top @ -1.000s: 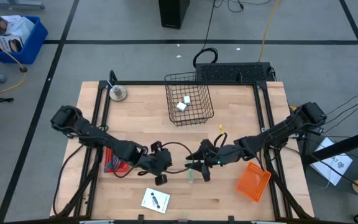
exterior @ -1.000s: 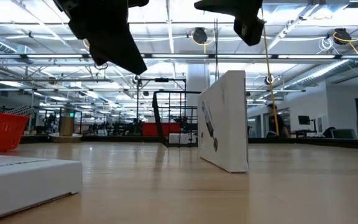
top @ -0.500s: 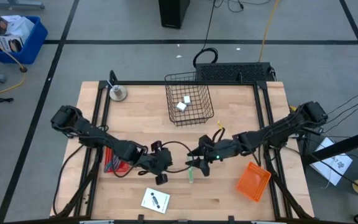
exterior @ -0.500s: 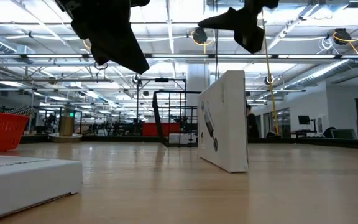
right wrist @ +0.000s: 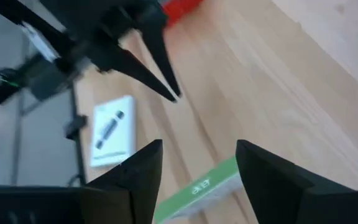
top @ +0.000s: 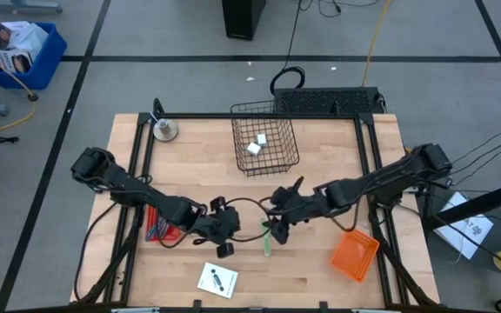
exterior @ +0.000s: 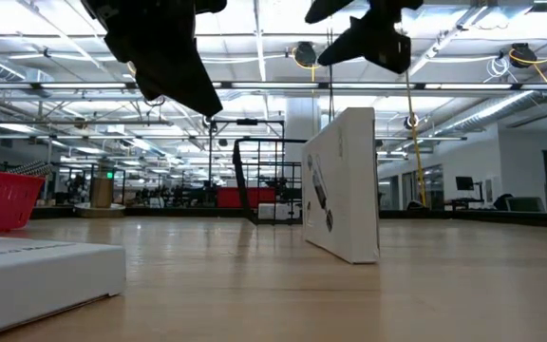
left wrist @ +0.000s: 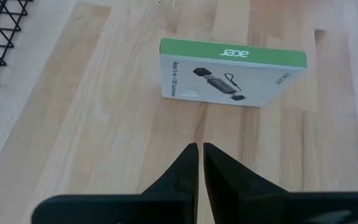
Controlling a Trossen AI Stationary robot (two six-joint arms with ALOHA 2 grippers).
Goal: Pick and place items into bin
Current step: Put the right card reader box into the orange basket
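The right pincer [top: 278, 219], fingers apart and empty, has moved down toward the green-edged box [top: 267, 236], standing on the worktop [top: 198, 165].

You've got two white boxes out: one flat [top: 217, 279] near the table's [top: 190, 165] front edge, one on edge [top: 267, 237] mid-table. Two white blocks [top: 257, 144] sit in one wire basket [top: 265, 165]. One orange bin [top: 355, 254], two arms.
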